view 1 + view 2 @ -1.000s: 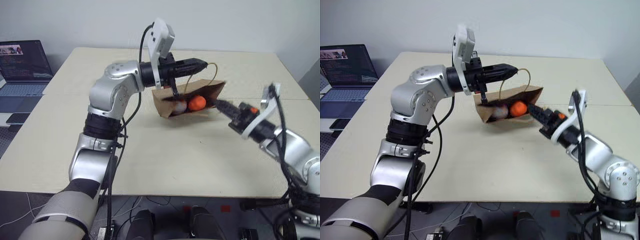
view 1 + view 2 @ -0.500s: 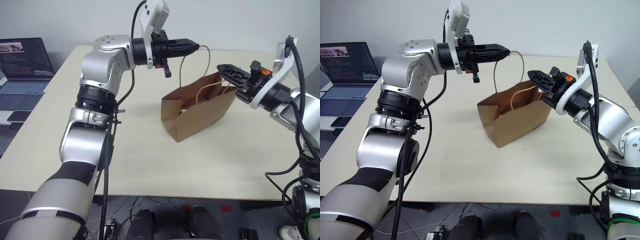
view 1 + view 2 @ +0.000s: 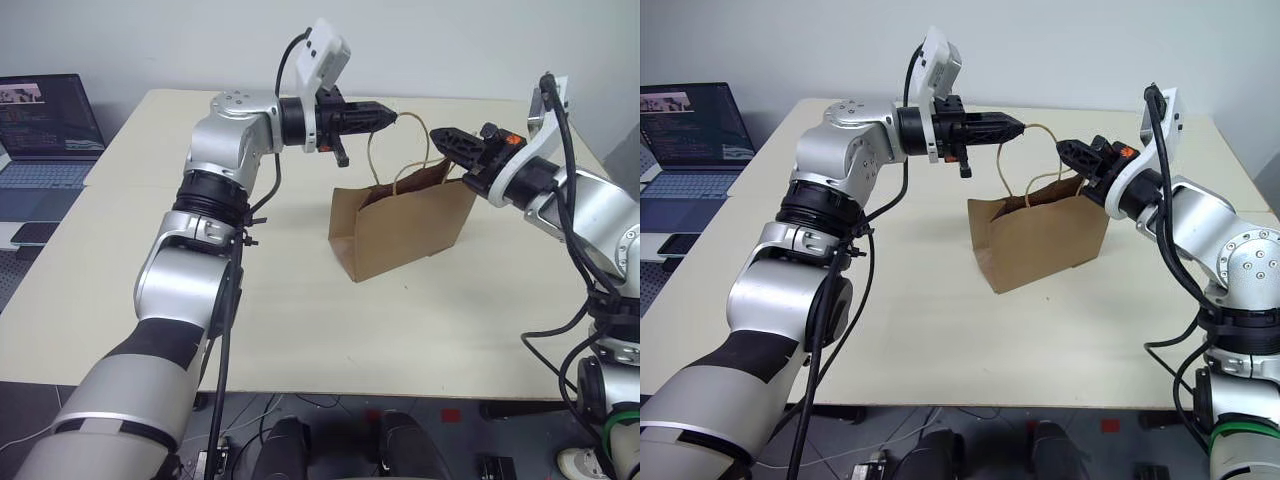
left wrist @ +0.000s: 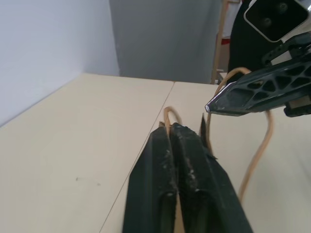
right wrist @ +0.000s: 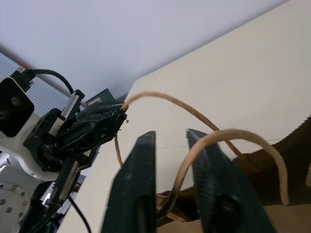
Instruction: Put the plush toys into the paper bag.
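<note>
The brown paper bag [image 3: 400,228] stands upright in the middle of the table, mouth up. My left gripper [image 3: 392,117] reaches in level above it, shut on the top of one cord handle [image 3: 372,155], which is pulled up taut. In the left wrist view the cord [image 4: 168,114] comes out between the closed fingers [image 4: 165,160]. My right gripper [image 3: 445,137] is open just right of the left one, and the other handle loop [image 5: 228,133] passes between its spread fingers [image 5: 141,165]. The plush toys are hidden.
An open laptop [image 3: 45,125] sits on a second table at the far left. The beige tabletop [image 3: 300,330] has bare room in front of the bag and to both sides. Its front edge lies near me.
The bag went from lying tilted on its side, toys showing in its mouth, to standing upright. The right gripper rose with the handles. The right gripper's fingers have spread apart.
</note>
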Available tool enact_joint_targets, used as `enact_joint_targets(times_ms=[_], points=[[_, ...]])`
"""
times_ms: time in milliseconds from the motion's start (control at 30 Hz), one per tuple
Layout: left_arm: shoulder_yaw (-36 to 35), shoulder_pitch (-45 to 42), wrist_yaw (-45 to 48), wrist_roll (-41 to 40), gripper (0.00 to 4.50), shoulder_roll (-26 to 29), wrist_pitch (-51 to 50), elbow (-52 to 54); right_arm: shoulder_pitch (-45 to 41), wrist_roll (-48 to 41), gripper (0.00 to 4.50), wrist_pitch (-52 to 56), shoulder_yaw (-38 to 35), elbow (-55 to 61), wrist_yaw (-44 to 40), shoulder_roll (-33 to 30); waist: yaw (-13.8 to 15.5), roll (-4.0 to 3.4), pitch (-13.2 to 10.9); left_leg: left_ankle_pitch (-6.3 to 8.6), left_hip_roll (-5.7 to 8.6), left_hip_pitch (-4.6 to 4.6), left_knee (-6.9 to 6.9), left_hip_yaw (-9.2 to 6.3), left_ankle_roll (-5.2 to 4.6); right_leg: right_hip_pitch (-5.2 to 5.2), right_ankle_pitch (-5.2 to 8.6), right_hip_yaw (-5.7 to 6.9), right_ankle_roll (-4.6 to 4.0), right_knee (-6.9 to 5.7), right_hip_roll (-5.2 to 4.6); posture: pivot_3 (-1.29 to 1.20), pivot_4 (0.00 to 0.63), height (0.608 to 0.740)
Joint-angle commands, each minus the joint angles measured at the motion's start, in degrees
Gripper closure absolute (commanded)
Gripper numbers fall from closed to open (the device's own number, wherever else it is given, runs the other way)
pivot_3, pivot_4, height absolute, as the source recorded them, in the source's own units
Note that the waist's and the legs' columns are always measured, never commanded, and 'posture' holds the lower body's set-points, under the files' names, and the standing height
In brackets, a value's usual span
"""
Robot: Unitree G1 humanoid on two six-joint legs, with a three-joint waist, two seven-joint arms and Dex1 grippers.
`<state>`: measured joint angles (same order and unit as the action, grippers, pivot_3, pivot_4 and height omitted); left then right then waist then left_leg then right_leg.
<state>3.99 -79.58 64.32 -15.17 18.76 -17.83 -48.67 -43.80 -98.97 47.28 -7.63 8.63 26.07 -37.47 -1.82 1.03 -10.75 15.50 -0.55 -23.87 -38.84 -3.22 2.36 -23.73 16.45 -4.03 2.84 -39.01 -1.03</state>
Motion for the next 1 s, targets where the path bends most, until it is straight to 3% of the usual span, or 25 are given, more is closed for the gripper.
enact_joint_targets(times_ms=[33,233,367,567,733,900,1000], points=[[-2.09,-2.76,-0.61,0.14,3.06,0.33,1.48,0.28,-1.57,3.00,2.10,1.29,-0.82,1.06,-2.20,-0.50,0.01,0.00,0.00,0.00,0.00,-0.01,0.00,0.00,0.00,-0.01,0.00,0.00,0.00,0.00,0.00,0.00,0.150,0.740],[-2.93,-1.02,0.61,-0.52,1.28,2.02,-0.53,4.09,-0.64,9.09,0.00,5.53,-1.87,3.27,-9.42,-4.89,0.00,0.00,0.00,0.00,0.01,-0.04,0.00,0.01,0.00,-0.05,0.00,0.01,0.00,-0.01,-0.01,0.00,0.150,0.740],[-4.58,2.20,0.45,-2.08,0.04,4.09,-3.39,8.90,0.61,14.83,0.00,7.93,-1.54,5.75,-18.33,-9.75,-0.01,-0.01,0.00,0.00,-0.01,-0.03,0.01,0.00,0.00,-0.06,0.00,0.03,0.00,-0.02,-0.01,0.00,0.150,0.740],[-5.97,10.23,5.12,-5.83,0.01,7.83,-8.04,18.88,3.93,25.43,0.00,7.66,-0.53,12.02,-36.12,-16.44,-0.10,-0.01,0.00,0.00,-0.02,0.00,0.01,0.02,0.00,-0.07,0.00,0.05,0.00,-0.05,-0.01,0.00,0.150,0.740],[-6.99,17.43,5.85,-7.87,0.01,10.03,-10.93,23.42,8.50,39.20,0.00,3.09,2.98,16.26,-48.54,-21.12,0.01,0.00,0.00,0.00,-0.02,0.00,-0.06,0.00,0.00,-0.04,0.00,0.05,0.00,-0.04,-0.03,0.00,0.150,0.740],[-6.42,22.79,6.26,-9.01,0.01,9.78,-11.82,25.13,11.68,47.38,0.00,0.15,5.54,19.18,-55.01,-21.11,0.03,0.00,0.00,0.00,-0.03,0.02,-0.14,0.04,0.00,-0.03,0.00,0.04,0.00,-0.05,-0.05,0.00,0.150,0.740],[-6.29,24.42,6.24,-9.46,0.01,8.55,-12.09,25.04,11.58,52.61,0.00,-0.74,7.89,18.88,-54.53,-18.71,0.08,0.00,0.00,-0.01,-0.04,0.02,-0.17,0.04,0.01,-0.02,0.00,0.05,0.00,-0.06,-0.06,0.00,0.150,0.740]])
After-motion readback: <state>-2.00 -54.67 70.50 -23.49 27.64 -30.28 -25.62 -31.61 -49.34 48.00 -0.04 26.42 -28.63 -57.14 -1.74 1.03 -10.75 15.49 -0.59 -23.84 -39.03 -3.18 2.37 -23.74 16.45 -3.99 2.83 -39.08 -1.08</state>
